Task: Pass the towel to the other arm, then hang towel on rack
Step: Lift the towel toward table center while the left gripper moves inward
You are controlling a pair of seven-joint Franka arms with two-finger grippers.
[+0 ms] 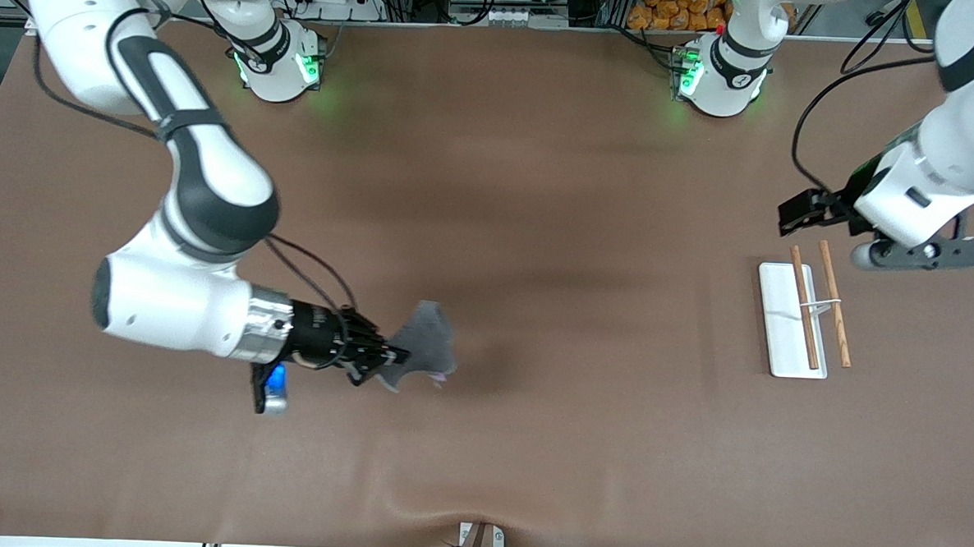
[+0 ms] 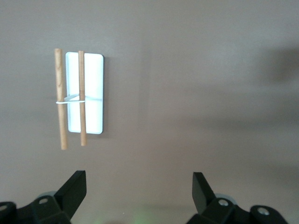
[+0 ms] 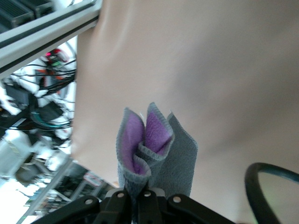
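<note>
The towel (image 1: 428, 343), dark grey with a purple reverse, hangs from my right gripper (image 1: 389, 356), which is shut on its edge and holds it above the brown table toward the right arm's end. In the right wrist view the towel (image 3: 154, 149) folds up from the closed fingers, its purple inside showing. The rack (image 1: 791, 318), a white flat base with two brown rods joined by a wire, lies on the table toward the left arm's end. My left gripper (image 1: 802, 212) is open and empty, held in the air close to the rack's end that lies farther from the front camera; the rack also shows in the left wrist view (image 2: 91, 93).
The brown table mat (image 1: 538, 226) covers the whole table. The two arm bases (image 1: 278, 59) stand at the table's edge farthest from the front camera. A small bracket (image 1: 479, 540) sits at the edge nearest the front camera.
</note>
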